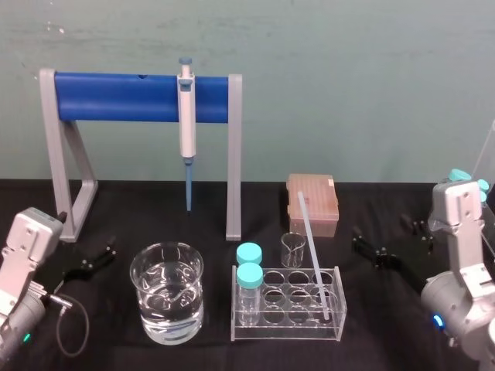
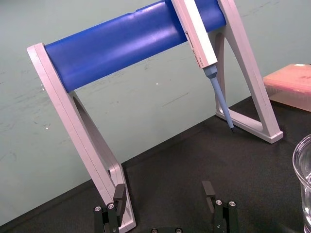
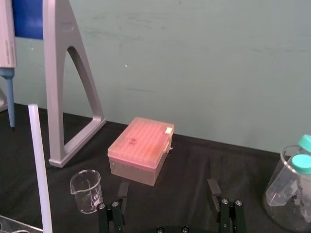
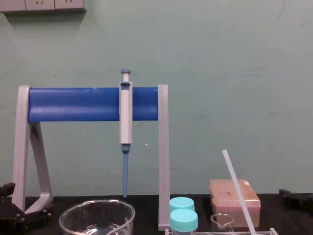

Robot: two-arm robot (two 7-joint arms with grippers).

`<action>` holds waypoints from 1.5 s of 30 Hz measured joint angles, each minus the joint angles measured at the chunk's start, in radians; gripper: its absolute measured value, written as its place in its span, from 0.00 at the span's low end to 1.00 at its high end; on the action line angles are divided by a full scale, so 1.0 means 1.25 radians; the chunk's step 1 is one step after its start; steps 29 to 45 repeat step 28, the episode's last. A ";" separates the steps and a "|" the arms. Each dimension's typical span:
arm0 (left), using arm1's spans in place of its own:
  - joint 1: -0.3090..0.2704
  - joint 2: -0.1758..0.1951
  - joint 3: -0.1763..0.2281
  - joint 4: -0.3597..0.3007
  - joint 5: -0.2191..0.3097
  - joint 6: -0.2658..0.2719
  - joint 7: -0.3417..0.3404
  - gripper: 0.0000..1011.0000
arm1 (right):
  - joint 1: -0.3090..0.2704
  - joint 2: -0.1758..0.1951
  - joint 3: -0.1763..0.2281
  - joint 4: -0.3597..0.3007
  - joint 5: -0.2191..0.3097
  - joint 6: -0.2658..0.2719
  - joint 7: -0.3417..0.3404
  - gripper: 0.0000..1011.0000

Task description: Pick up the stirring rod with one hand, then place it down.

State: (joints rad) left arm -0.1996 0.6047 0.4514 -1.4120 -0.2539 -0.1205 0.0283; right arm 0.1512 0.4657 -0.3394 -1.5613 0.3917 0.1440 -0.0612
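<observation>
The stirring rod (image 1: 313,251), a thin translucent white stick, leans tilted in the clear tube rack (image 1: 339,303) with its top toward the pink box. It also rises in the chest view (image 4: 238,191) and at the edge of the right wrist view (image 3: 40,170). My right gripper (image 1: 384,234) rests open and empty on the black table to the right of the rack, clear of the rod; its fingers (image 3: 212,187) stand wide apart. My left gripper (image 1: 97,259) lies open and empty at the far left, next to the stand's foot (image 2: 116,194).
A grey-white pipette (image 1: 186,108) hangs on the blue-barred stand (image 1: 116,97) at the back left. A water-filled beaker (image 1: 166,292) sits front left. Two teal-capped tubes (image 1: 249,282) stand in the rack, behind it a small beaker (image 1: 292,247) and a pink tip box (image 1: 312,202).
</observation>
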 joint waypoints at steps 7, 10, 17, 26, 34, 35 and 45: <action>0.000 0.000 0.000 0.000 0.000 0.000 0.000 0.99 | 0.000 -0.007 -0.002 0.008 -0.008 -0.004 -0.004 0.99; 0.000 0.000 0.000 0.000 0.000 0.000 0.000 0.99 | 0.000 -0.006 -0.001 0.006 -0.006 -0.004 -0.004 0.99; 0.000 0.000 0.000 0.000 0.000 0.000 0.000 0.99 | 0.000 -0.003 -0.001 0.003 -0.005 -0.003 -0.004 0.99; 0.000 0.000 0.000 0.000 0.000 0.000 0.000 0.99 | -0.001 -0.002 0.000 0.000 -0.003 -0.002 -0.004 0.99; 0.000 0.000 0.000 0.000 0.000 0.000 0.000 0.99 | -0.001 -0.002 0.001 0.000 -0.003 -0.002 -0.004 0.99; 0.000 0.000 0.000 0.000 0.000 0.000 0.000 0.99 | -0.001 -0.002 0.001 0.000 -0.003 -0.002 -0.004 0.99; 0.000 0.000 0.000 0.000 0.000 0.000 0.000 0.99 | -0.001 -0.002 0.001 0.000 -0.003 -0.002 -0.004 0.99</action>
